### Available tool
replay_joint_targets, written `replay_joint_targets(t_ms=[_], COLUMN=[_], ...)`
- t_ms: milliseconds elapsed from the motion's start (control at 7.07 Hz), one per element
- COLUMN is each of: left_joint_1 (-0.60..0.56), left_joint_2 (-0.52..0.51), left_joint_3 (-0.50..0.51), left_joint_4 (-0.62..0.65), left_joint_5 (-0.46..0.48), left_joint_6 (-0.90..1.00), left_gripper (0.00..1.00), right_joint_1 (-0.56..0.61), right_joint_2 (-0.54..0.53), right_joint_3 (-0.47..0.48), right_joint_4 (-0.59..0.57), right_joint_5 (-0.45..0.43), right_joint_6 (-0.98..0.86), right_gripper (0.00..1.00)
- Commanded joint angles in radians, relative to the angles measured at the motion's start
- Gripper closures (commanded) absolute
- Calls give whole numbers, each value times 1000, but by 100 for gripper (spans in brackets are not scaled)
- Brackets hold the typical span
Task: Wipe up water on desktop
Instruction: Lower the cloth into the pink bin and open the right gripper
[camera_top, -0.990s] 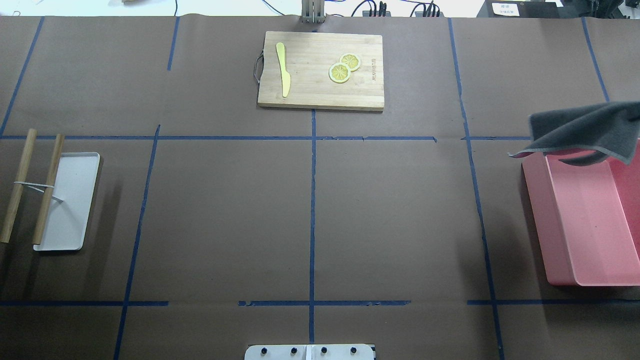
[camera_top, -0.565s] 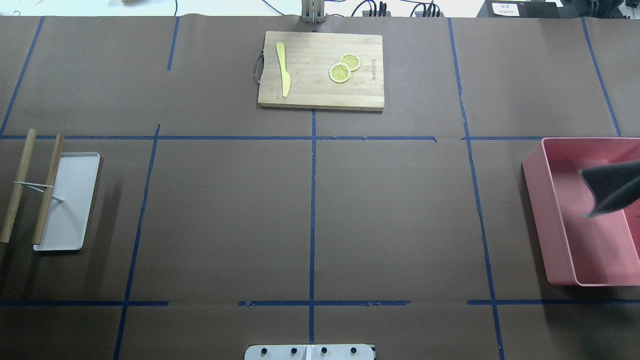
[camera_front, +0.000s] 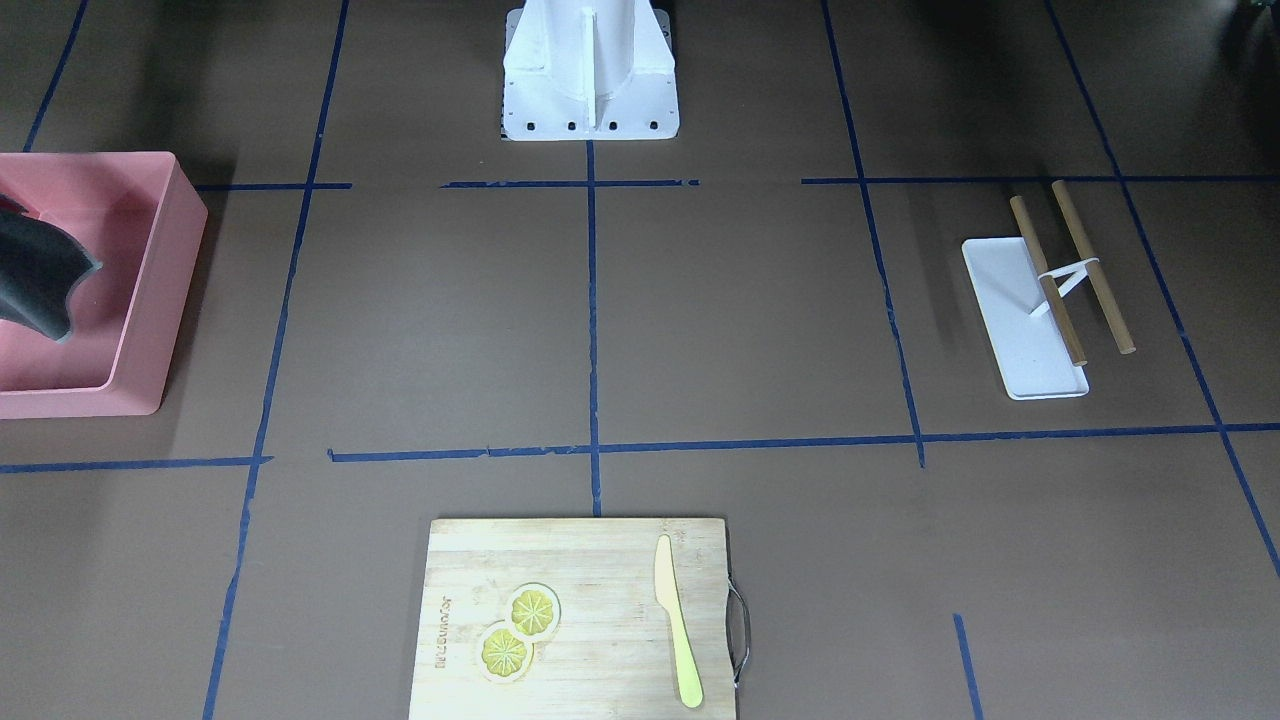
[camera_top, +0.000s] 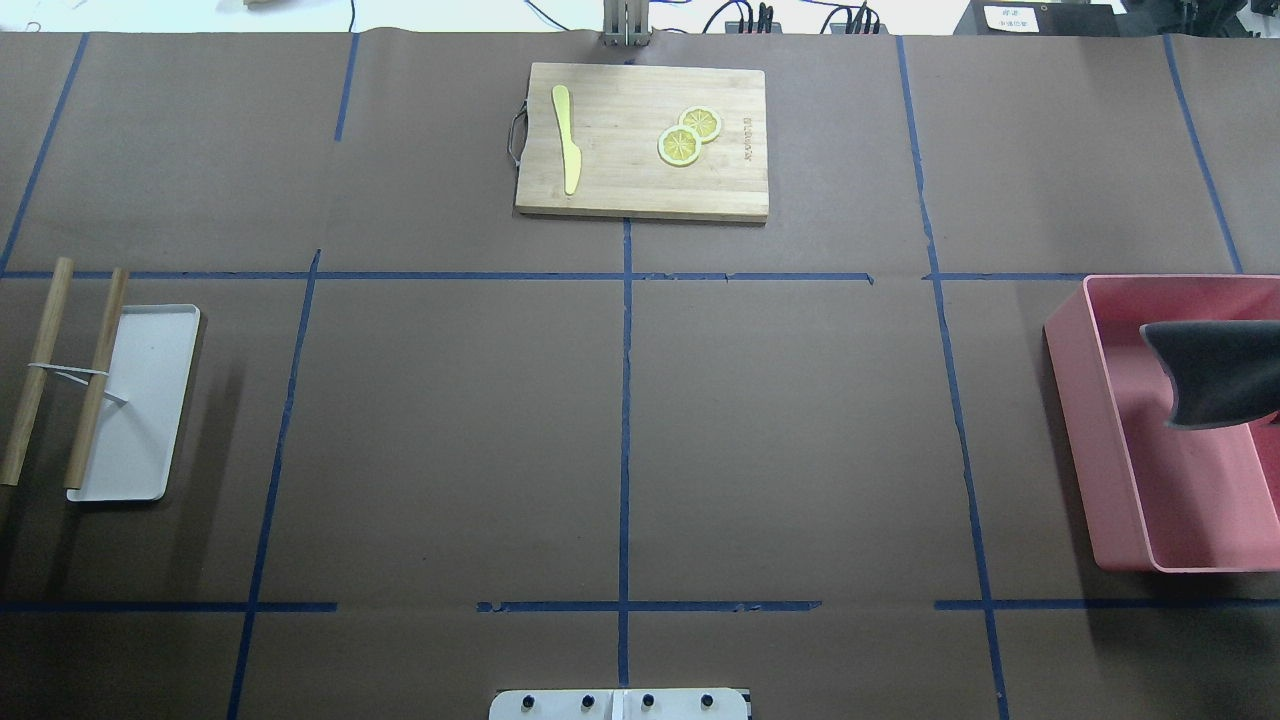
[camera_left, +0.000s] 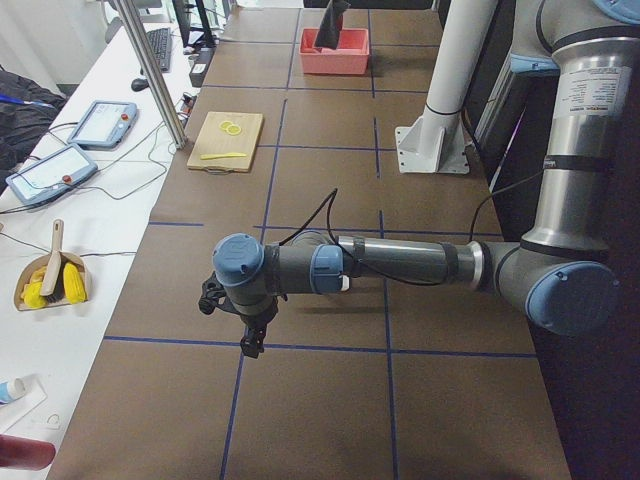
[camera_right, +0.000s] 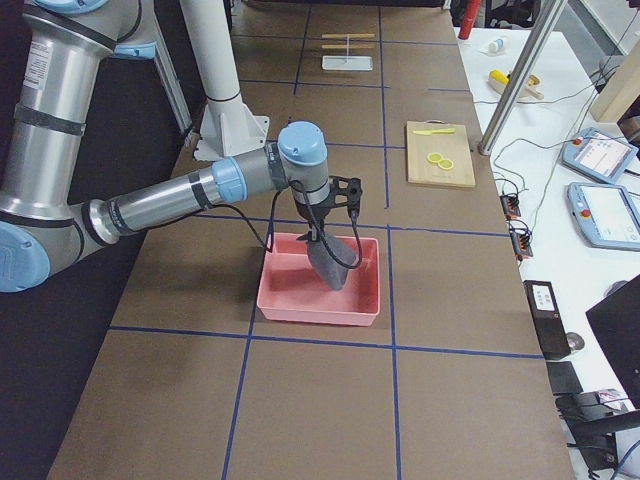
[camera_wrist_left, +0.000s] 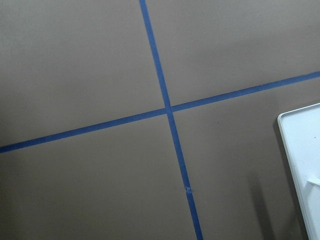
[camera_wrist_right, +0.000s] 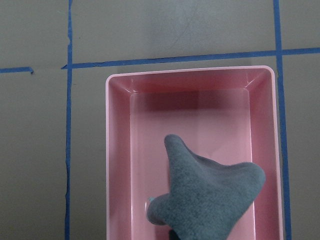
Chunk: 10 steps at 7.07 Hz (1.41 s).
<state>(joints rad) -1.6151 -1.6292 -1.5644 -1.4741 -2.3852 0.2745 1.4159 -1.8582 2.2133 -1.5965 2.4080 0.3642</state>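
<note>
The desktop is brown with blue tape lines; I see no water on it. A grey cloth hangs over the inside of a pink bin at the right edge. In the right wrist view the cloth dangles just above the bin's floor. My right gripper is above the bin, shut on the cloth's top. My left gripper hovers high over the desktop at the far left end; I cannot tell whether it is open or shut.
A bamboo cutting board with a yellow knife and two lemon slices lies at the back centre. A white tray with two wooden rods lies at the left. The robot base stands at the near edge.
The grey cloth has moved from above the bin's back edge to over the bin's middle and hangs lower. Nothing else has moved.
</note>
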Motion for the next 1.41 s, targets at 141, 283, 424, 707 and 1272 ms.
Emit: replay_joint_targets(t_ms=[141,283,424,707,1272], left_joint_1=[0,-2,0,-3,-6], left_joint_2=[-1,-1,-1,-14,0], left_joint_3=[35,35,38,67,78], left_joint_4=[0,0,0,11,14], left_joint_5=[1,1,1,3,-3], left_joint_6=[0,0,-1,-3,-35], left_gripper=[0,0,0,0,0], right_joint_1=[-2,-2,-2,-2,110], right_joint_2=[5,11,14,22,63], right_joint_3=[-4,-3,-3,-50,-353], right_joint_4=[4,4,4,0,9], right_joint_5=[-1,0,-1,-10,-4], right_joint_6=[-1,-1,-2,-132,-552], right_gripper=[0,0,0,0,0])
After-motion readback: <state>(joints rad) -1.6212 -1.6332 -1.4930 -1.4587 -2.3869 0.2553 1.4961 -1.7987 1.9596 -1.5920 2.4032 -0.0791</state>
